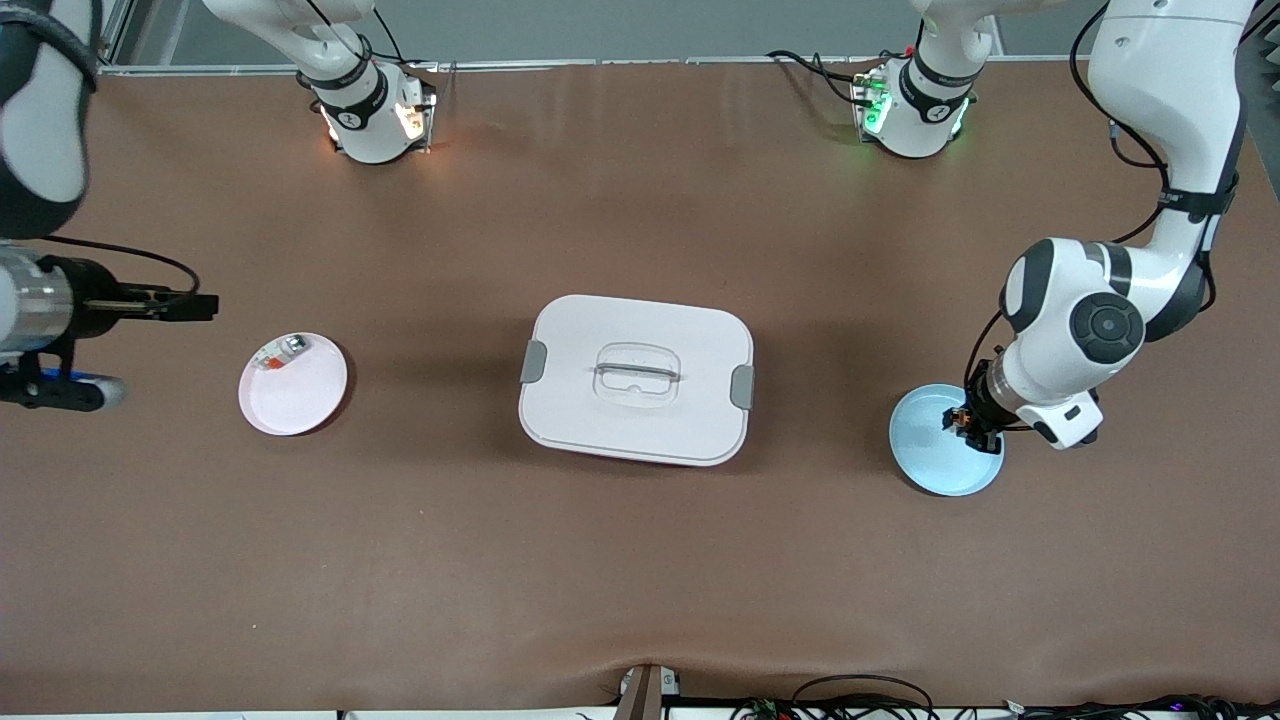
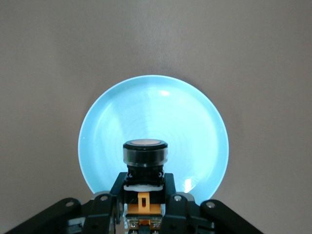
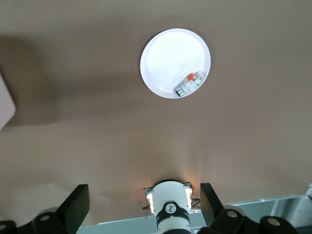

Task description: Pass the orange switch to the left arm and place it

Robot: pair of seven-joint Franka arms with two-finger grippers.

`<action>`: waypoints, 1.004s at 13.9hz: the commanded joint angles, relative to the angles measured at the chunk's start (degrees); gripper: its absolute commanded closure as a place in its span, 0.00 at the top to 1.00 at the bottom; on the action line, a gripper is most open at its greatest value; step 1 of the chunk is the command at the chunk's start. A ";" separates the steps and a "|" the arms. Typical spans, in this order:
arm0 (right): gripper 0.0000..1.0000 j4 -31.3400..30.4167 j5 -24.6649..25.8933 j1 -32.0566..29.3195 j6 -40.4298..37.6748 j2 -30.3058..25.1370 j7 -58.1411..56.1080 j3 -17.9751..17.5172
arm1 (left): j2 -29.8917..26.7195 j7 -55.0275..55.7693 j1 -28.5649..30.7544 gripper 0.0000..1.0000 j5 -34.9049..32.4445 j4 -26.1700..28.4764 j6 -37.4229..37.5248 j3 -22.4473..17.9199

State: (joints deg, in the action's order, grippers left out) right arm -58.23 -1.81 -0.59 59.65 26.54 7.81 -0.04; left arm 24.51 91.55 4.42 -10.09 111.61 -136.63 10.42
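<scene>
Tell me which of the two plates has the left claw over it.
The light blue plate toward the left arm's end; the left claw holds the orange switch over it. The pink plate has none.

Two plates, pink [image 1: 293,385] and blue [image 1: 940,445]; one box [image 1: 637,378]; one orange switch [image 2: 144,168]; two arms

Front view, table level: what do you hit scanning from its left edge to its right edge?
right gripper, open, waiting at the right arm's end → pink plate with a small silvery part → box → blue plate → left gripper, over the blue plate, shut on the orange switch.
</scene>
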 commanded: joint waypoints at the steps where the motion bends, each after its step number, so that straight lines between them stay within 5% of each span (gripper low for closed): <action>1: 1.00 -0.48 -2.85 -1.35 -1.98 -1.49 -1.22 -1.10 | 2.12 1.79 0.15 0.00 -1.60 -0.43 -1.09 -0.05; 5: 1.00 -0.75 1.28 1.56 -4.46 -2.81 -0.78 -0.67 | 4.32 3.45 0.50 0.00 -4.94 -0.34 -3.11 -0.40; 14: 1.00 -1.36 2.16 -0.29 -5.60 -3.34 -0.25 -0.40 | 6.43 3.64 1.38 0.00 -5.64 0.37 -7.25 -0.49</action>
State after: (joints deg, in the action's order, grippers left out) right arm -58.21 -0.43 -0.24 54.31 24.44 7.34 -0.24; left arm 30.78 93.69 5.14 -13.60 111.63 -142.59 9.79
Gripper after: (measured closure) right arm 0.000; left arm 0.656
